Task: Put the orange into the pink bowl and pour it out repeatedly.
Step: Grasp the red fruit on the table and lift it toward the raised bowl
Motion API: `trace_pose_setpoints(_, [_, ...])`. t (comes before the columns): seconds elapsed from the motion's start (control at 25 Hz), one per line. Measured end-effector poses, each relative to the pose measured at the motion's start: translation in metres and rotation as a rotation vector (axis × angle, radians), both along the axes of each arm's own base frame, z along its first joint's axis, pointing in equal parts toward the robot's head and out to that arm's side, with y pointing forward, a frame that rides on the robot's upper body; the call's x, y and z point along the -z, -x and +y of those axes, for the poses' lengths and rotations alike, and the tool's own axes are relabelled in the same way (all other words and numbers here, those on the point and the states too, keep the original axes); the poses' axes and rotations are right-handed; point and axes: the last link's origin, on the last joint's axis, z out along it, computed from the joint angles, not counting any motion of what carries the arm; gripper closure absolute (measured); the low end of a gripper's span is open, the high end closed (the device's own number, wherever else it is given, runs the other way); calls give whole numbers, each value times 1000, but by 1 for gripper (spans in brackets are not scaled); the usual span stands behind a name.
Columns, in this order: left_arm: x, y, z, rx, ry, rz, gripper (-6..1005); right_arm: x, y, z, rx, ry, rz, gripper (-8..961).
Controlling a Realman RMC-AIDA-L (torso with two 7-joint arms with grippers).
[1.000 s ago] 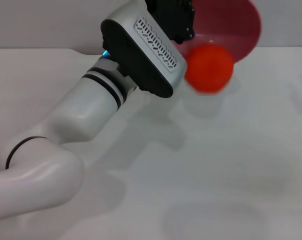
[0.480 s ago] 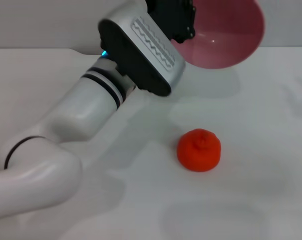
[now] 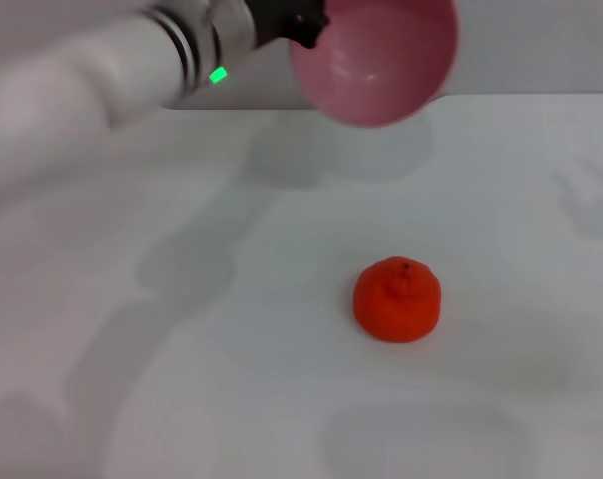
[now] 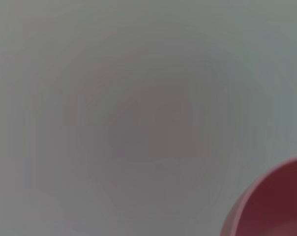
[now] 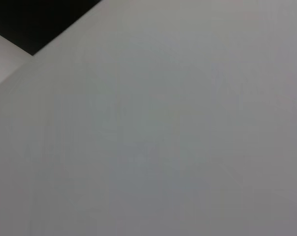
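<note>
The orange rests on the white table, right of centre in the head view, its knobby stem end up. The pink bowl hangs in the air at the far side, tilted with its empty inside facing me. My left gripper holds the bowl by its left rim, shut on it, with the arm reaching in from the upper left. A piece of the bowl's rim shows in the left wrist view. The right gripper is out of view.
The white table stretches on all sides of the orange, with its far edge behind the bowl. The right wrist view holds only the pale surface and a dark corner.
The left arm has swung to the left, carrying the bowl leftward. The orange dropped from the bowl a second ago and now lies still where it landed.
</note>
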Motion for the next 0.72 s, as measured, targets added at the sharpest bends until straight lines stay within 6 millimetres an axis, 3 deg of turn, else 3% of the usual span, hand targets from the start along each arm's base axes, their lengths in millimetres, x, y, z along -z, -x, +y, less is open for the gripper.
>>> trace_pose_setpoints(0.08, [-29, 6, 28, -201, 147, -30, 957, 3, -2, 0, 14, 9, 1, 477])
trace_pose_setpoints(0.24, [-42, 11, 36, -277, 207, -58, 957, 13, -7, 1, 32, 60, -19, 477])
trace_pose_setpoints(0.28, [-61, 16, 40, -359, 295, -102, 957, 17, -7, 2, 37, 85, -34, 477])
trace_pose_setpoints(0.4, [-78, 24, 38, -419, 372, -120, 957, 29, -7, 6, 55, 166, -100, 476])
trace_pose_setpoints(0.52, [-101, 43, 23, -526, 512, -80, 957, 39, -4, 12, 66, 268, -182, 476])
trace_pose_setpoints(0.72, [-105, 49, 19, -559, 534, -64, 957, 48, 4, 24, 128, 506, -353, 476])
